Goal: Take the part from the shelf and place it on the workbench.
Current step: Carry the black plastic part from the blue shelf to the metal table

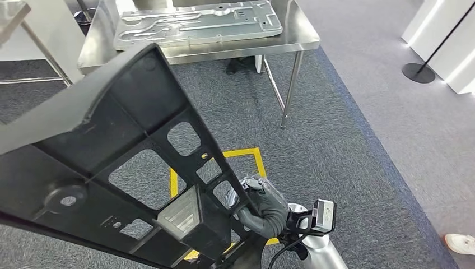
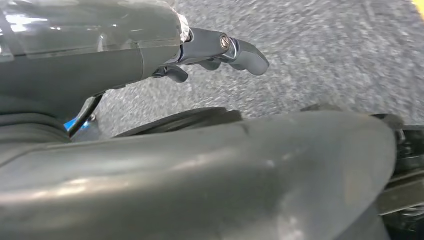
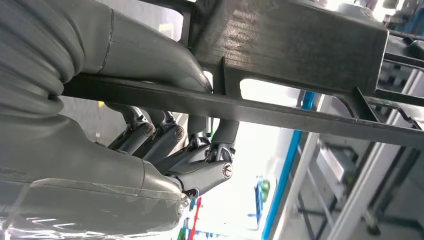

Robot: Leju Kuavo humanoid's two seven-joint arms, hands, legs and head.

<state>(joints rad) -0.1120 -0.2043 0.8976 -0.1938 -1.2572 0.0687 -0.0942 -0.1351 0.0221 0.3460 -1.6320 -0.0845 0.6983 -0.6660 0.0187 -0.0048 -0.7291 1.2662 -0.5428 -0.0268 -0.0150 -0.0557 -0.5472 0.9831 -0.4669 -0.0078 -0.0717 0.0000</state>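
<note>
Carry step: black part (image 1: 112, 168) was held off floor, short of workbench (image 1: 302, 42). Right hand (image 1: 263, 207) fingers wrapped its edge rail. Left hand (image 2: 220, 50) fingers curled; its grip probably underneath, unclear. Next move called for level set-down.

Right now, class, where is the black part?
In the head view, the black part fills the left foreground, gripped by the right hand, short of the workbench.
</note>
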